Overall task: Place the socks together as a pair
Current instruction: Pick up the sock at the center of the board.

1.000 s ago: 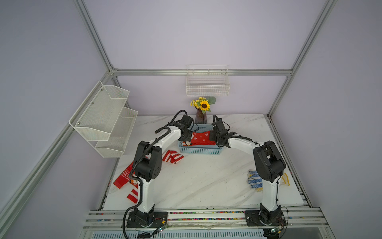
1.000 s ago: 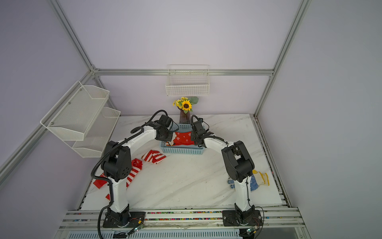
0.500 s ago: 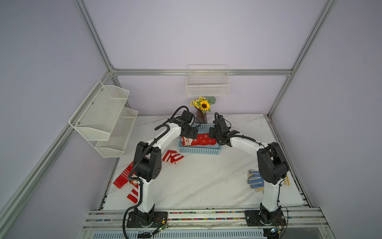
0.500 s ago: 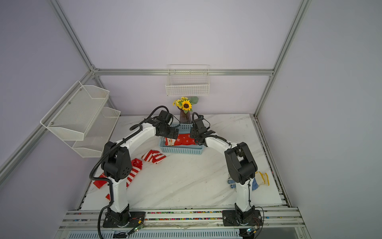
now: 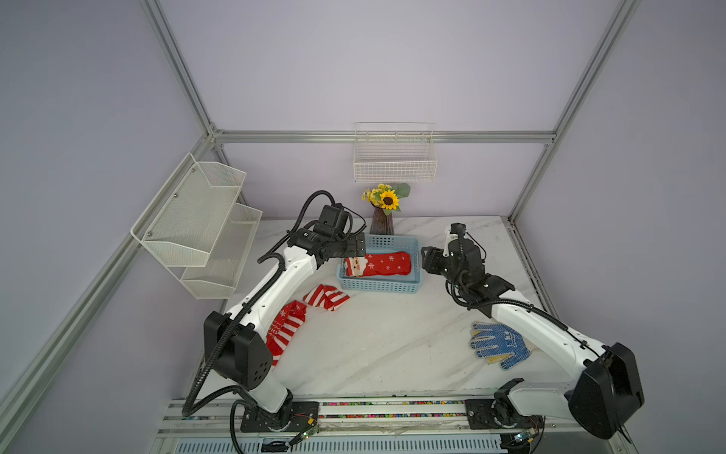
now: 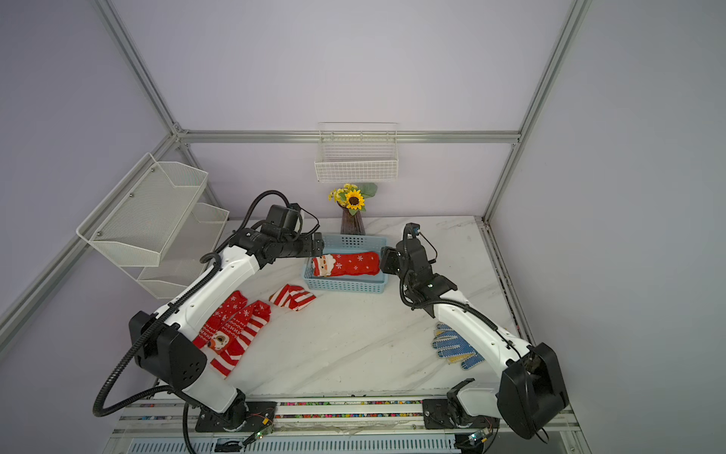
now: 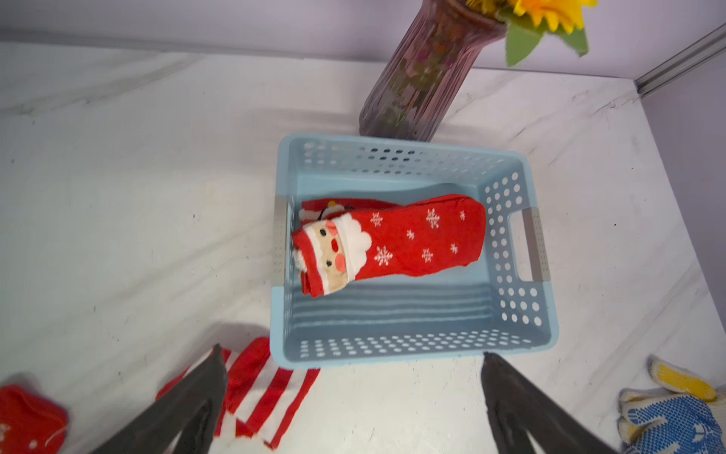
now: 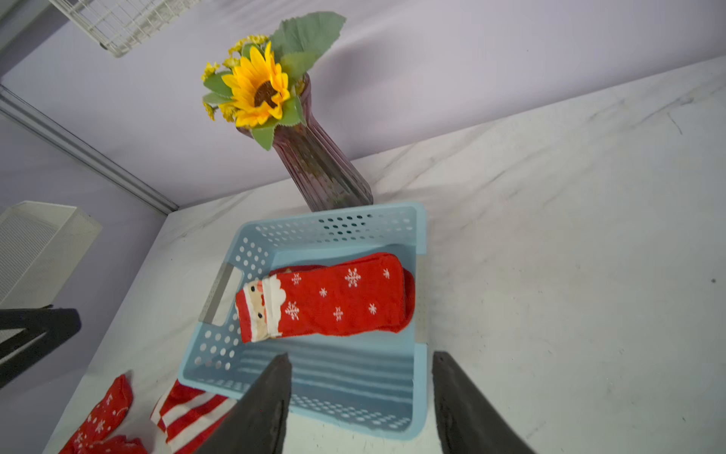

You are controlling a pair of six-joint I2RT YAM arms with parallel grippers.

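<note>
1. The Santa socks (image 5: 387, 264) lie stacked as 1 pair inside the blue basket (image 5: 379, 290). In both top views the pair runs from 9 to 3 o'clock, with the Santa face at the 9 o'clock end.
2. The left gripper (image 5: 355, 248) hangs at 10 o'clock of the pair, over the basket's 9 o'clock end. Its jaws are spread wide and hold nothing.
3. The right gripper (image 5: 425, 259) sits at 3 o'clock of the pair, just outside the basket's end wall. Its jaws are parted and hold nothing.
4. Neither gripper touches the pair.
5. A striped sock (image 5: 326, 297) lies on the marble table (image 5: 373, 353), just beside the basket at 7 o'clock.
6. More red socks (image 6: 235, 330) lie at 8 o'clock, partly under the left arm.
7. The vase (image 5: 381, 222) stands at 12 o'clock.
8. The dotted gloves (image 5: 497, 346) lie at 4 o'clock, well apart.
</note>
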